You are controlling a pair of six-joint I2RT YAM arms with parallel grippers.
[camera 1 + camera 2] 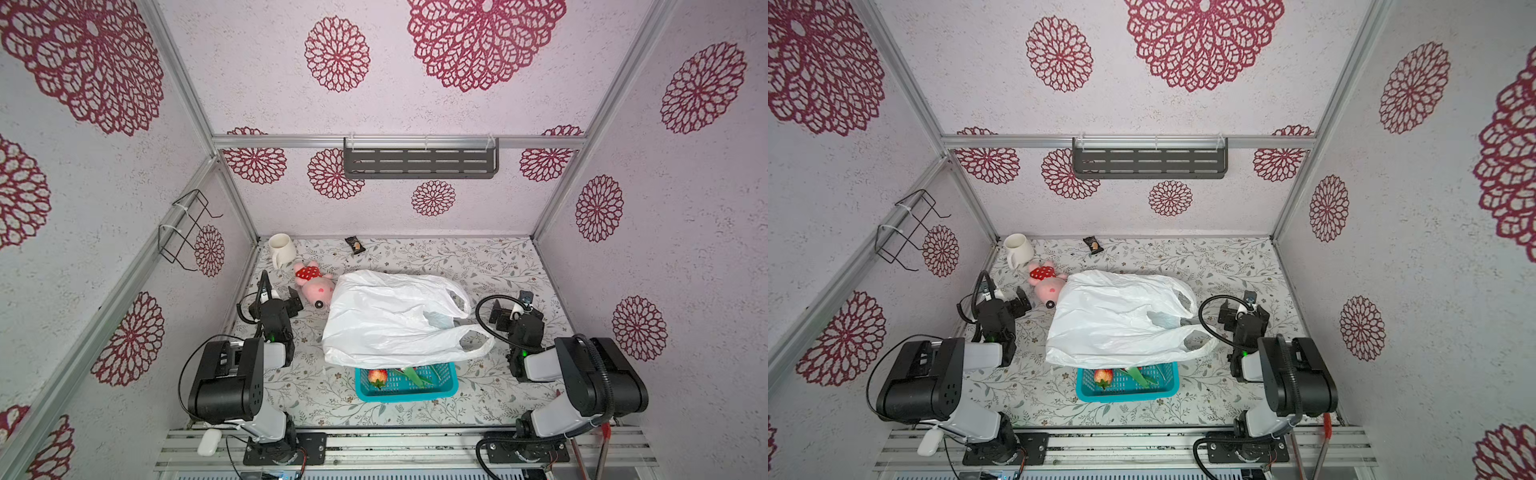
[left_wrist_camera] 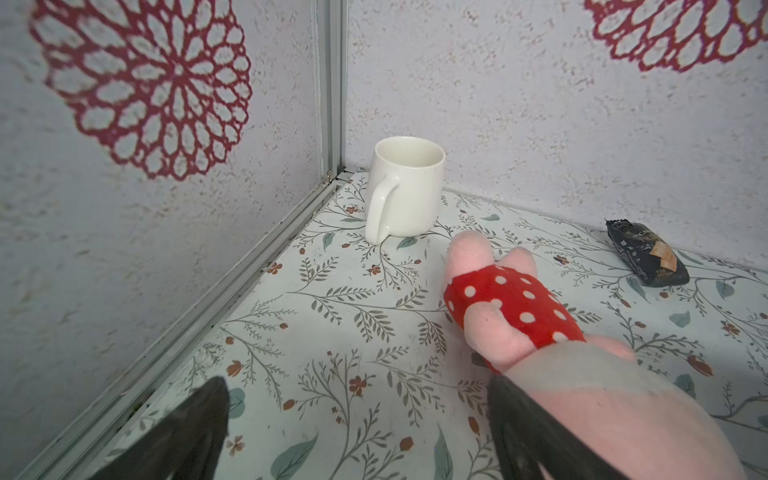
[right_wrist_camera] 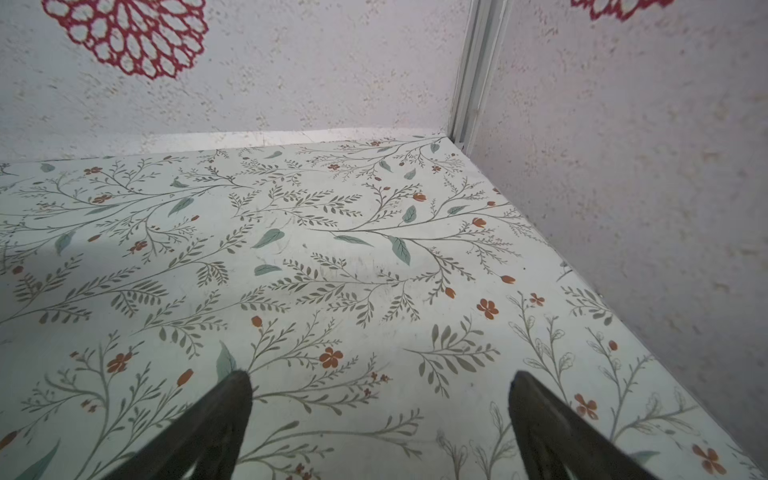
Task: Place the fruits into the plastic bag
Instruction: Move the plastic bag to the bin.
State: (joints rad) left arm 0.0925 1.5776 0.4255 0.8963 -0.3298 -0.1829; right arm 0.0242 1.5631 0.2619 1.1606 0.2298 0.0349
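Note:
The white plastic bag (image 1: 386, 320) (image 1: 1113, 320) lies flat mid-table in both top views, its two loop handles pointing toward my right arm. Its near edge covers the far side of a teal basket (image 1: 405, 395) (image 1: 1127, 397). Inside the basket lie a red strawberry (image 1: 377, 376) (image 1: 1103, 376) and a long green piece (image 1: 416, 375) (image 1: 1140, 375); other fruits are hidden. My left gripper (image 1: 293, 303) (image 1: 1021, 305) (image 2: 357, 386) is open and empty, left of the bag beside the pink plush. My right gripper (image 1: 511, 306) (image 1: 1237, 306) (image 3: 378, 382) is open and empty over bare table, right of the handles.
A pink plush toy (image 1: 316, 286) (image 2: 511, 307) in a red spotted dress lies by the bag's far-left corner, just right of my left gripper's finger. A white mug (image 1: 281, 248) (image 2: 405, 187) stands in the back-left corner. A dark snack packet (image 1: 354, 244) (image 2: 646, 257) lies near the back wall.

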